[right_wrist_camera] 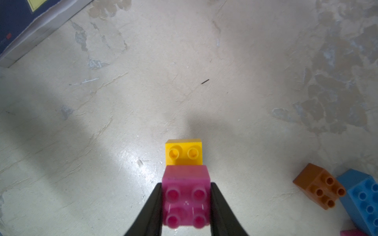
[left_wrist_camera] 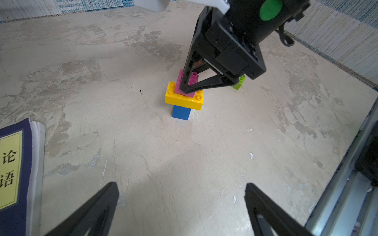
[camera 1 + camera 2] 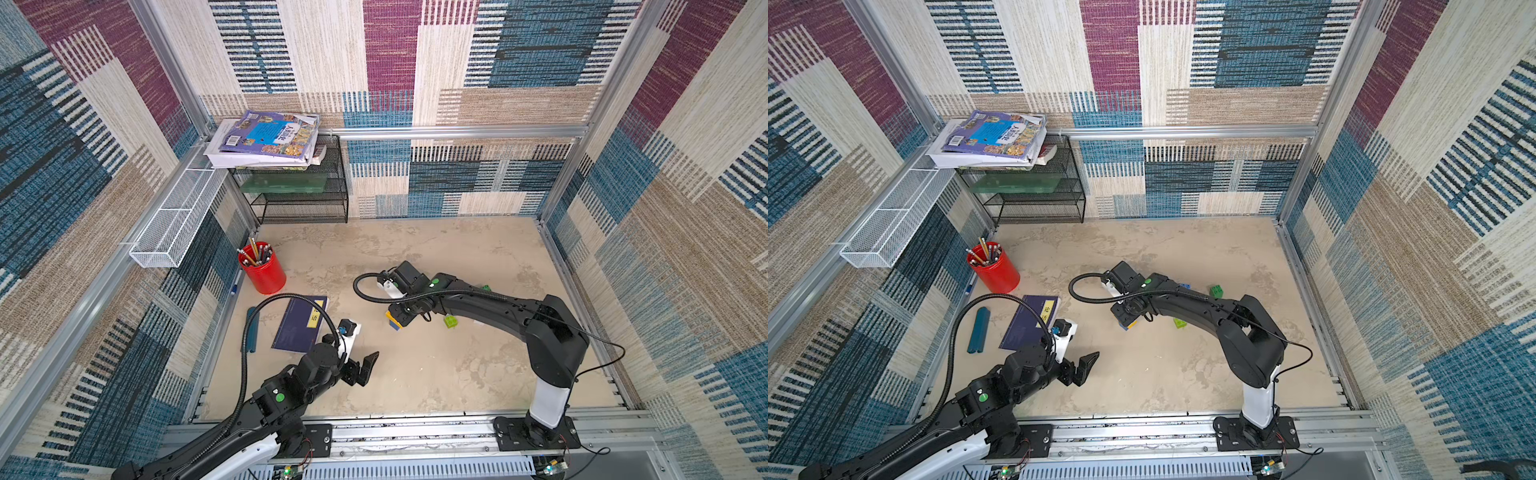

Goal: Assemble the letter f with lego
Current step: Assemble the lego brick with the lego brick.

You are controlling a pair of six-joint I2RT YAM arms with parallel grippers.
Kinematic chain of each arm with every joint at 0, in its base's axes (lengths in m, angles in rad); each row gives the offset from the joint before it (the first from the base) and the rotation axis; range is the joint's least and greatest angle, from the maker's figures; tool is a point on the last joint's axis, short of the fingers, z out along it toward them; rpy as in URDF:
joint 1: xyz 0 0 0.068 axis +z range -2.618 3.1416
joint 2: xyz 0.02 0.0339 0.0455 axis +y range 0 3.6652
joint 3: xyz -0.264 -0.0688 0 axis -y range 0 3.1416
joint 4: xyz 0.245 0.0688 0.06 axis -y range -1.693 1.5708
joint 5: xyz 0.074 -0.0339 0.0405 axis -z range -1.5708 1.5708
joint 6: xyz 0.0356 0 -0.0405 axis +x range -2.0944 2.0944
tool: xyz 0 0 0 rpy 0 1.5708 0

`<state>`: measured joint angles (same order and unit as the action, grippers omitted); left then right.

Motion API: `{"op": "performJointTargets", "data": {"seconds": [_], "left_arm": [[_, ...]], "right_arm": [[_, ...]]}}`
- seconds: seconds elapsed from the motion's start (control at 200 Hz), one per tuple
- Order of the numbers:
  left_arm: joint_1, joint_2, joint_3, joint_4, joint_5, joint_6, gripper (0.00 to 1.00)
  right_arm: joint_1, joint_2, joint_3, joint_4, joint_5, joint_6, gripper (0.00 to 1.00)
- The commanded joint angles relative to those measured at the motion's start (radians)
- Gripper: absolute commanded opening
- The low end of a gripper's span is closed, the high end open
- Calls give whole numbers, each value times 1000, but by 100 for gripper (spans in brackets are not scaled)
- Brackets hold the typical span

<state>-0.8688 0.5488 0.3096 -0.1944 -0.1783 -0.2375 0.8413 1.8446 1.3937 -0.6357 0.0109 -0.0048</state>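
- Right gripper point(image 1: 186, 185) is clenched on the pink brick point(image 1: 186, 204), pinching its two sides.
- The pink brick sits on an oblong yellow brick point(image 2: 184, 98), which tops a blue brick point(image 2: 181, 112) standing mid-table point(image 3: 436, 374).
- Left gripper point(image 2: 181, 185) is spread wide and empty, near the dark blue book point(image 3: 301, 322).
- A brown brick point(image 1: 319, 186) lies loose just beside a light blue brick point(image 1: 362, 198).
- A lime green brick point(image 3: 450, 321) lies near the stack.

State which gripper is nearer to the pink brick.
Right. The right gripper is shut on the pink brick, which sits on the yellow brick; the left gripper hangs open, apart from it, near the blue book.
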Motion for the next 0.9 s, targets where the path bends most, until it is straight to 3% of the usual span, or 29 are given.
{"op": "performJointTargets", "data": {"seconds": [0.0,0.891], "left_arm": [[-1,0,-1,0,-9,-6,99],[-1,0,-1,0,-15,-10,99]], "right_arm": [[2,5,-6,9,4,-7,36],[-12,99,-19,-33,-11,-7,35]]}}
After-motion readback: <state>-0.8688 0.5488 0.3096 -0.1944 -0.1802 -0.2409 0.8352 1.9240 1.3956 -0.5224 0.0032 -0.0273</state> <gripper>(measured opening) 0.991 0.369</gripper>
